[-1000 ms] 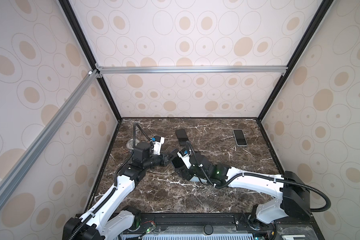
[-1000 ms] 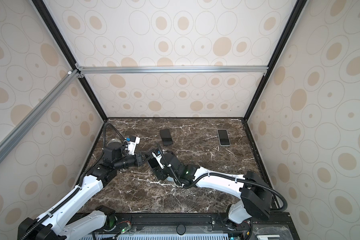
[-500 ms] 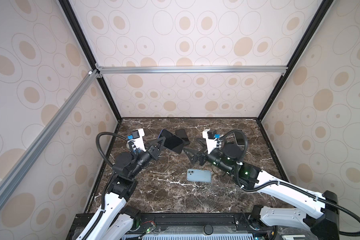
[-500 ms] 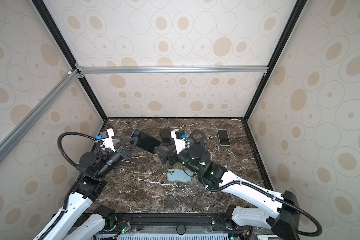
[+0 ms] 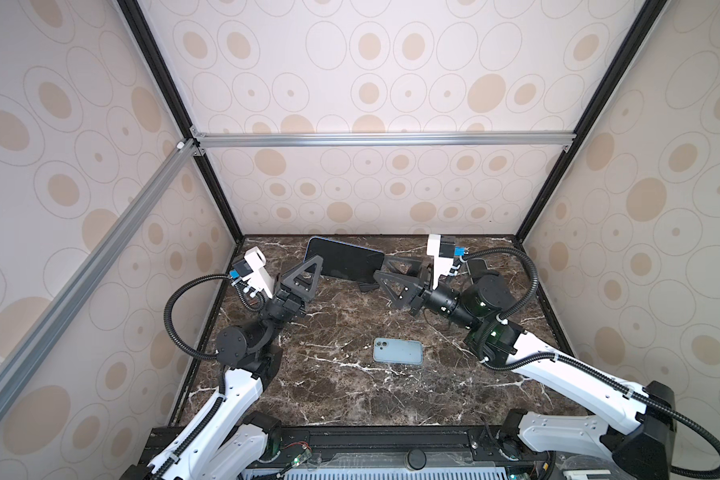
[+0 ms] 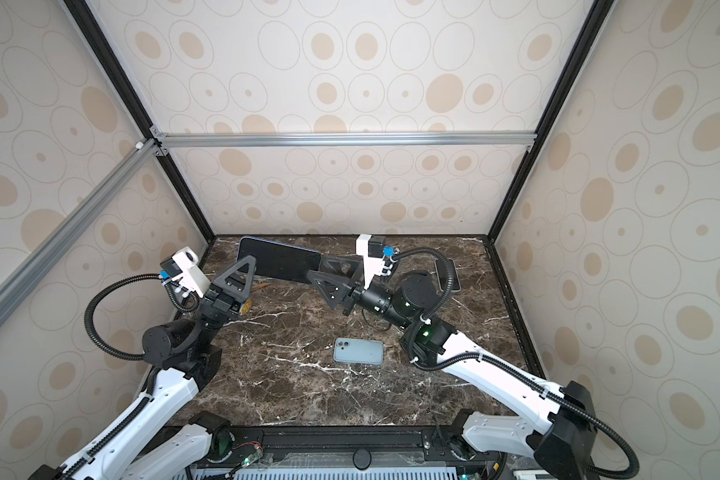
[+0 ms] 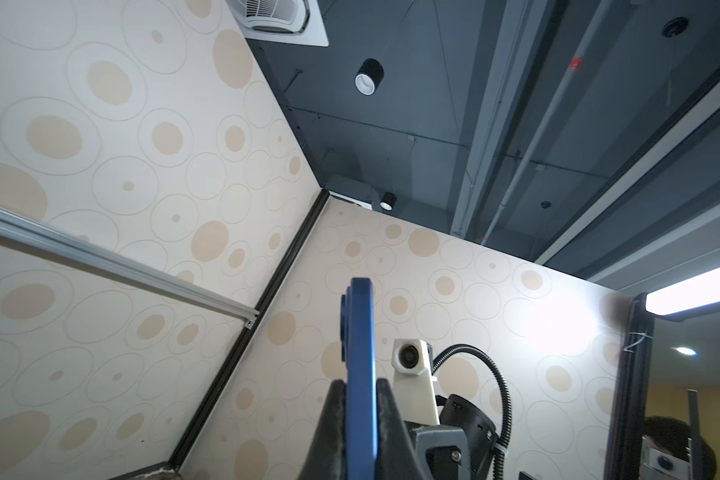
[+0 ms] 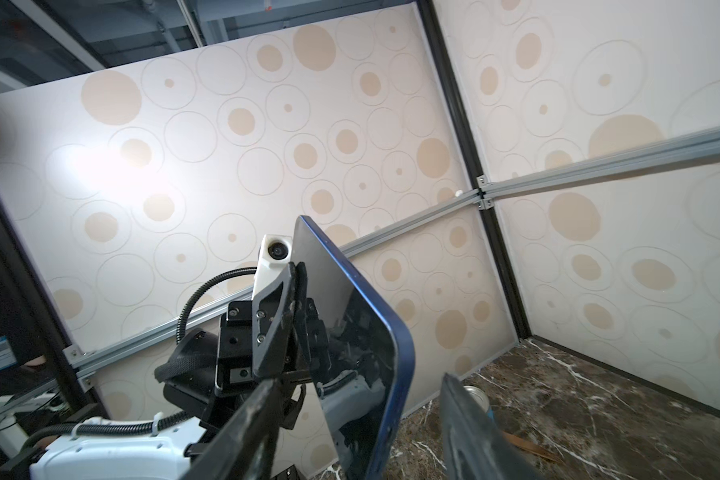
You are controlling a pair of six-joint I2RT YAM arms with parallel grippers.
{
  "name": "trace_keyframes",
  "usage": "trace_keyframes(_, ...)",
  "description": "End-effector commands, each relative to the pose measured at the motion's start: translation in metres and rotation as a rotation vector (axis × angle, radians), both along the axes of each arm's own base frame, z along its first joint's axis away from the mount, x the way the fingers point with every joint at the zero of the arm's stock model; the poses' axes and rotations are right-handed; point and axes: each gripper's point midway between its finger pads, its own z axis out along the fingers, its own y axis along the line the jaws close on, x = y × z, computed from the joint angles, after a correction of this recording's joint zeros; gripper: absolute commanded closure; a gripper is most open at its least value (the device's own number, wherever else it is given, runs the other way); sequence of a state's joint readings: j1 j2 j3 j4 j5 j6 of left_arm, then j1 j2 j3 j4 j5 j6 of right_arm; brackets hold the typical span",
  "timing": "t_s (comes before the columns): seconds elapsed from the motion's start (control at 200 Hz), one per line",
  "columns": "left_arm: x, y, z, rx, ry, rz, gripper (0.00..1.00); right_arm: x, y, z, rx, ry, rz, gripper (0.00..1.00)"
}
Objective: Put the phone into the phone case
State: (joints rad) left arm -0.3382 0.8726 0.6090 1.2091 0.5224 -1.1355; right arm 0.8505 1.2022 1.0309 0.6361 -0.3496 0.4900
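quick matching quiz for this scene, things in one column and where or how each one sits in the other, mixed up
Things:
1. blue phone
2. pale blue case
3. right end effector
4. second phone

Places or states:
a. flat on the table, near the middle
b. open around the blue phone's end
c. clamped in the left end effector, off the table
d. on the table, back right

Pairs: 1-c, 2-a, 3-b, 4-d

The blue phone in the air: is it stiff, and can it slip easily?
Probably stiff: the phone juts out flat though the left gripper clamps only one end. Its glossy screen looks slippery, so it might pivot in that grip.
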Motion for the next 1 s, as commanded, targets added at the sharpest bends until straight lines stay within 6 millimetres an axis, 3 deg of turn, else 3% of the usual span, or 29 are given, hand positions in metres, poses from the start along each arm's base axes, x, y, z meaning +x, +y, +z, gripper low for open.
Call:
trace_keyframes(0.0, -0.051, 0.012, 0.037, -0.091, -0.198, -0.088, 1.0, -0.019, 0.006, 0.032, 0.078, -0.057, 0.139, 0.49)
trace_keyframes(0.195, -0.056, 0.017, 0.037, -0.105, -0.208, -0.076, 1.0, -0.029, 0.019, 0.044, 0.124, -0.076, 0.268, 0.8)
trace_keyframes(0.315, -0.057, 0.019, 0.036, -0.106, -0.206, -0.057, 1.0, -0.031, 0.025, 0.045, 0.14, -0.071, 0.318, 0.89)
trace_keyframes(0.39, -0.056, 0.019, 0.035, -0.101, -0.205, -0.048, 1.0, -0.031, 0.028, 0.044, 0.14, -0.063, 0.332, 1.0)
trace_keyframes(0.535, -0.051, 0.019, 0.032, -0.085, -0.176, -0.011, 1.0, -0.027, 0.028, 0.039, 0.124, -0.047, 0.305, 1.0)
trace_keyframes(0.565, -0.048, 0.019, 0.03, -0.078, -0.162, 0.006, 0.87, -0.025, 0.027, 0.037, 0.113, -0.039, 0.286, 1.0)
trace_keyframes(0.615, -0.043, 0.02, 0.027, -0.059, -0.14, 0.044, 0.54, -0.02, 0.025, 0.032, 0.087, -0.018, 0.243, 1.0)
trace_keyframes(0.65, -0.04, 0.021, 0.024, -0.039, -0.125, 0.076, 0.43, -0.016, 0.022, 0.027, 0.062, 0.0, 0.202, 1.0)
trace_keyframes(0.83, -0.013, 0.032, -0.007, 0.087, 0.012, 0.311, 0.35, 0.005, -0.013, -0.006, -0.085, 0.088, -0.055, 1.0)
trace_keyframes(0.995, 0.022, 0.032, -0.063, 0.32, 0.199, 0.453, 0.35, 0.02, -0.069, -0.053, -0.297, 0.227, -0.333, 1.0)
